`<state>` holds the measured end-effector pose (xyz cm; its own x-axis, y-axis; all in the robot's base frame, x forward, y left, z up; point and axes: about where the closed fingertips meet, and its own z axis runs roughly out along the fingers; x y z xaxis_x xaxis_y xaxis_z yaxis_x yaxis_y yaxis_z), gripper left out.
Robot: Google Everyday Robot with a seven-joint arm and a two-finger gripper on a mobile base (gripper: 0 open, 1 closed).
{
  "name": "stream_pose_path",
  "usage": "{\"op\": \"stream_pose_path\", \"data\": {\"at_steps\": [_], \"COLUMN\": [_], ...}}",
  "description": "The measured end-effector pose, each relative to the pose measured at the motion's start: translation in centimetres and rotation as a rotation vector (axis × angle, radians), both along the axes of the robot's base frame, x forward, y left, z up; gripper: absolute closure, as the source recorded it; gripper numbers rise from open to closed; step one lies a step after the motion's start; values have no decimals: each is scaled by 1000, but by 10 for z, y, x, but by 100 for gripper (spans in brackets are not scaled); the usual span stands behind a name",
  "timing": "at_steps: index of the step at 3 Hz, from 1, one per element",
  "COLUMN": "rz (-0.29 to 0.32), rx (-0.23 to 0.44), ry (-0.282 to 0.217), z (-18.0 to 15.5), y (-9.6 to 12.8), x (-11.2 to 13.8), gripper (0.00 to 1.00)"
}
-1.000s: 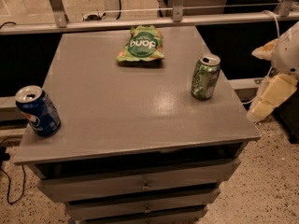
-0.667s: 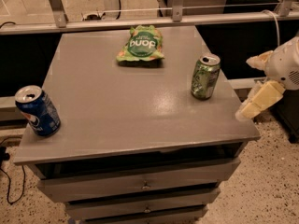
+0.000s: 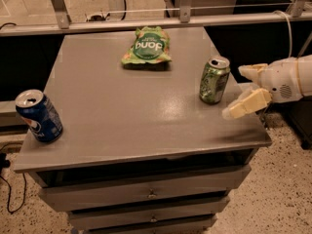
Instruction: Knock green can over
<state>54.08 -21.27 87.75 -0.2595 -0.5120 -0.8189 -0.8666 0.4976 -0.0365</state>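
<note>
The green can stands upright near the right edge of the grey cabinet top, light green with pale mottling and a silver top. My gripper comes in from the right, just to the right of the can and a small gap away from it. Its two cream fingers are spread apart, one behind and one in front, with nothing between them.
A blue can stands upright near the left front edge. A flat green snack bag lies at the back middle. A metal rail runs behind the cabinet. Drawers are below, and speckled floor lies to the right.
My gripper has moved left toward the green can, from beyond the cabinet's right edge to over its right side. The can and other objects have not moved.
</note>
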Motion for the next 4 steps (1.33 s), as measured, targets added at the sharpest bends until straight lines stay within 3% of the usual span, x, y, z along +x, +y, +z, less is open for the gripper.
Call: {"op": "stream_pose_path", "data": {"at_steps": [2,4], "rz": [75,140], "rx": [218,276], "ry": [-14,-25], "z": [20,71], "y": [63,106], "x": [-2,-18], "gripper": [0,0]}}
